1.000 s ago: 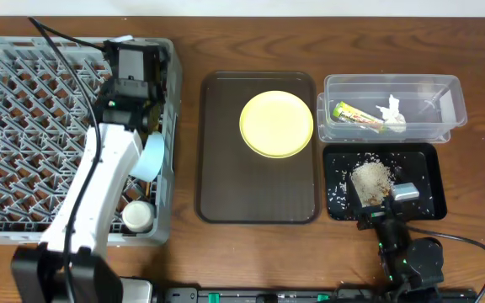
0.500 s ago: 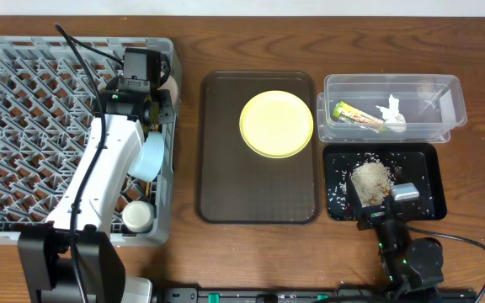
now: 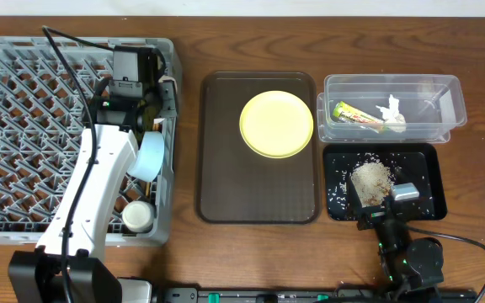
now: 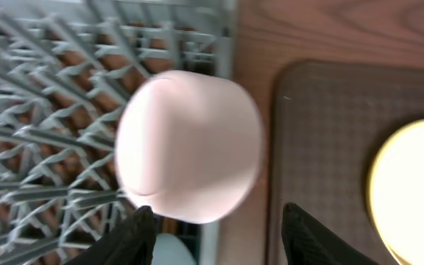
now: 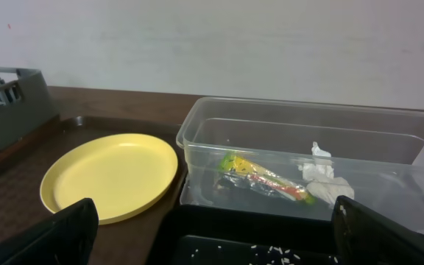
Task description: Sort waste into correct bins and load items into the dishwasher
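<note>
One grey dish rack, the largest thing on the table, far left, with a grid of pegs. One brown serving tray at centre carries one round yellow plate, lying flat toward its far right corner.

Two bins at right: clear container behind, black tray in front, just beside each other. Clear container holds one green-and-orange wrapper and one crumpled white tissue, side by side. Black tray holds one heap of beige rice scraps, loose grains scattered to its left.

One light blue bowl stands on edge along the rack's right side. One small white round vessel sits nearer the front corner.

Left wrist view alone shows one white bowl, blurred, rounded side to the camera, at the rack's edge beside the brown tray. Overhead, the arm hides most of it.

Left gripper above that bowl, fingers spread, gripping nothing. Right wrist view alone gives the container's contents side-on. Right gripper raised at the black tray's near end, fingers wide apart, holding nothing.
</note>
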`<control>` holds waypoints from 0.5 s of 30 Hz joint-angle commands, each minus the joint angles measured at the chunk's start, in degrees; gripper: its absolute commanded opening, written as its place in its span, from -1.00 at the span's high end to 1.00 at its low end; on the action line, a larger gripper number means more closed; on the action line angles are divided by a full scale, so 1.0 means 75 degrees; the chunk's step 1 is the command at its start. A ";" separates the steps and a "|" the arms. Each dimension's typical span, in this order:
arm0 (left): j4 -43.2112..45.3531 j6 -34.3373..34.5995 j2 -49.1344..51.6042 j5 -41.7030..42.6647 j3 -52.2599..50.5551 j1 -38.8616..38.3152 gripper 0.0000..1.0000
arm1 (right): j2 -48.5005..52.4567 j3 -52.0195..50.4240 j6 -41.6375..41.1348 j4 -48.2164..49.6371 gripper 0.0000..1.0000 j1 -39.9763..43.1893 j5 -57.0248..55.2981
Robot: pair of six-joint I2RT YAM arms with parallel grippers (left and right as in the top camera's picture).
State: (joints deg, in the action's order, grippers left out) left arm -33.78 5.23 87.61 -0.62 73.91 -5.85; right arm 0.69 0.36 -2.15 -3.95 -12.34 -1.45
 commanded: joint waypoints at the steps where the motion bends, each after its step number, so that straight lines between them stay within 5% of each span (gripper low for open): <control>1: -0.0032 -0.0632 -0.0050 0.1113 0.0041 -0.0181 -0.11 | -0.0041 -0.0006 -0.0017 -0.0023 -0.98 0.0108 0.0003; 11: 0.0256 -0.0600 0.0475 0.1297 0.0029 -0.2372 -0.17 | -0.0038 -0.0006 -0.0017 -0.0023 -0.99 0.0108 0.0003; 15: 0.0629 0.0513 0.1288 0.0670 0.0029 -0.2801 -0.21 | -0.0038 -0.0006 -0.0015 -0.0023 -0.99 0.0108 0.0003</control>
State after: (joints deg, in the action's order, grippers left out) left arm -29.98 3.29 92.58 8.12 73.93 -26.22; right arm 0.69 0.36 -2.15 -3.95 -12.34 -1.43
